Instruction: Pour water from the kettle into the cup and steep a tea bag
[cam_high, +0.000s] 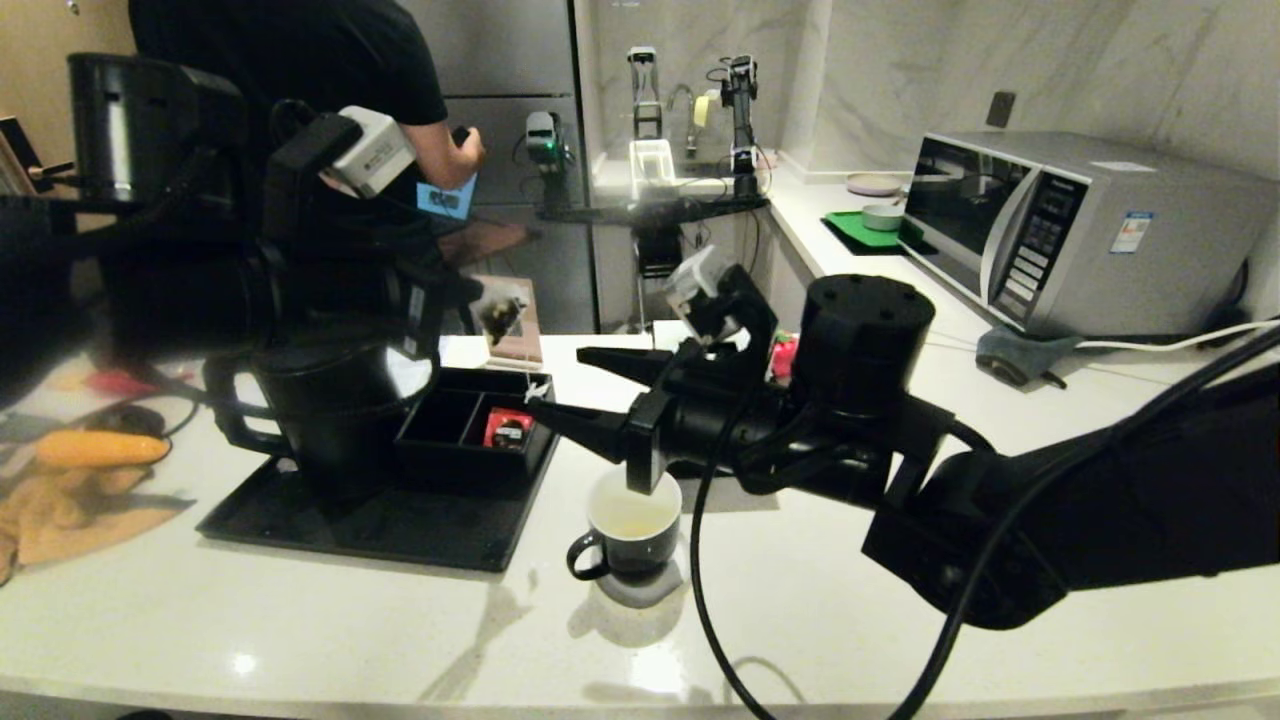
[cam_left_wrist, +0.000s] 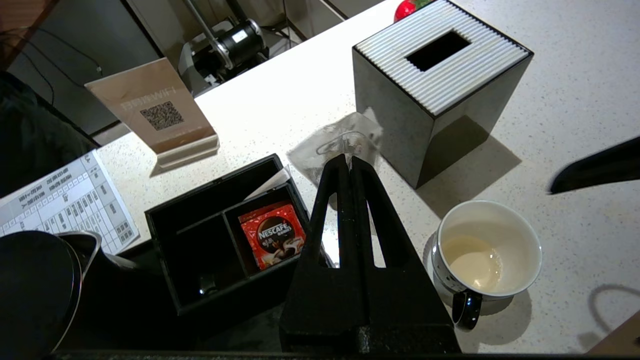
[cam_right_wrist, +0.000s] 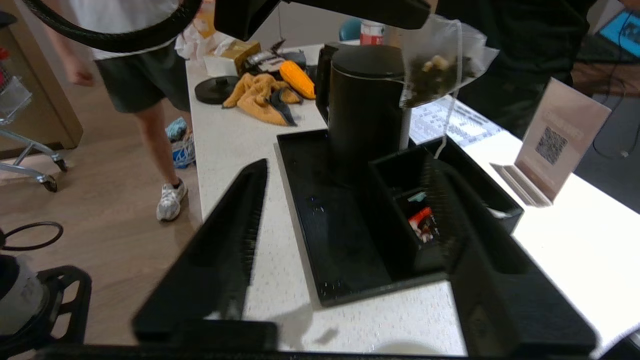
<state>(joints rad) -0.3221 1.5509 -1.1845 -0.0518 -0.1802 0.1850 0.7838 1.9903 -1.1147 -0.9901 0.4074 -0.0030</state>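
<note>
My left gripper (cam_left_wrist: 348, 161) is shut on the top of the tea bag (cam_left_wrist: 336, 144), a translucent bag of dark leaves hanging in the air (cam_right_wrist: 440, 70) above the counter, beside the kettle. Its string hangs down to a small paper tag (cam_high: 537, 390). The black kettle (cam_high: 325, 420) stands on a black tray (cam_high: 420, 530). The cup (cam_high: 630, 530) sits on the counter right of the tray, with a little pale yellowish liquid (cam_left_wrist: 475, 260) in its white inside. My right gripper (cam_high: 565, 385) hovers open and empty above the cup, its lower fingertip close to the tag.
A black compartment box (cam_left_wrist: 200, 220) with a red coffee packet (cam_left_wrist: 272, 235) sits on the tray. A black tissue box (cam_left_wrist: 440, 85) and a QR sign (cam_left_wrist: 160, 115) stand behind. A microwave (cam_high: 1050, 230) is at the right, orange cloth (cam_high: 70, 510) at the left. People stand nearby.
</note>
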